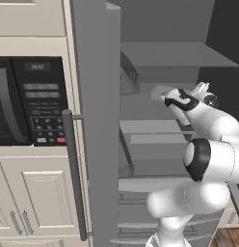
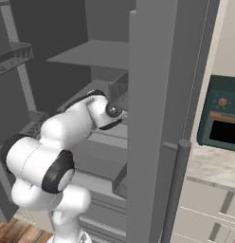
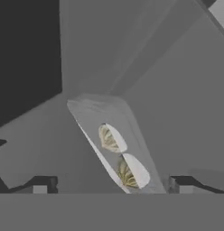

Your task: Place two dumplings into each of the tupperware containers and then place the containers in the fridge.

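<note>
A smooth light-grey, round-cornered tupperware container (image 3: 114,144) holds two ridged, pale dumplings (image 3: 111,138) along its long axis, between the spread-apart gripper (image 3: 111,185) fingertips, on a fridge shelf (image 3: 177,117).

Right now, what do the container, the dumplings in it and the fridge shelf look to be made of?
Container: matte light-grey plastic by its look, smooth with rounded corners and a raised rim. Dumplings: soft pale dough, judging by the pleated yellowish folds; two lie inside. Fridge shelf: flat, dull grey, without shine or texture; plastic or coated metal, the rendering leaves it open.
</note>
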Motion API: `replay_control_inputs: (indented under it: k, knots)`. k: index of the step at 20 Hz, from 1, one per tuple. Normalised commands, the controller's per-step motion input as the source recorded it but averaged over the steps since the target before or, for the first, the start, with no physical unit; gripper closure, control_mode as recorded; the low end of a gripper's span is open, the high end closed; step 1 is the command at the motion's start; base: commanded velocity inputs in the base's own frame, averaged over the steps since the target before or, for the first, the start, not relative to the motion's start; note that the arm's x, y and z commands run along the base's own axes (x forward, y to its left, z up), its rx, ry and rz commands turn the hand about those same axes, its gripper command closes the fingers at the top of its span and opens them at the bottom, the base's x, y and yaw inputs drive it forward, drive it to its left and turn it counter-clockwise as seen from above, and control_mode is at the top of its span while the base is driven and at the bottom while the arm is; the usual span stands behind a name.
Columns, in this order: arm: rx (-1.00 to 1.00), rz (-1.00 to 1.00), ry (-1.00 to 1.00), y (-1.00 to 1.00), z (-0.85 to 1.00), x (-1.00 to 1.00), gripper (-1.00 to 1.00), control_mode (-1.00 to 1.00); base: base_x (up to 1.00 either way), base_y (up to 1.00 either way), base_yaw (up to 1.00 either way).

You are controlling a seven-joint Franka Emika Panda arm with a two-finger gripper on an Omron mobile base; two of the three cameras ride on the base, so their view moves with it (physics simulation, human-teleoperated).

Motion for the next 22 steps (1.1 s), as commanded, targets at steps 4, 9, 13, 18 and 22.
replay_control_inputs:
  k: [4, 9, 13, 18, 22]
  knots:
    - [-0.01, 0.20, -0.01, 0.02, 0.88, -0.98, -1.00, -1.00, 0.00, 0.00, 0.00]
    - [-0.35, 0.13, 0.30, 0.81, 0.77, -0.91, -1.00, -1.00, 0.00, 0.00, 0.00]
    - [-0.42, 0.13, 0.38, 0.94, 1.00, -0.62, -1.00, -1.00, 0.00, 0.00, 0.00]
    - [-0.27, 0.22, 0.32, 0.37, 1.00, -0.79, -1.00, -1.00, 0.00, 0.00, 0.00]
    - [-0.03, 0.34, 0.26, -0.08, 0.94, -1.00, -1.00, -1.00, 0.00, 0.00, 0.00]
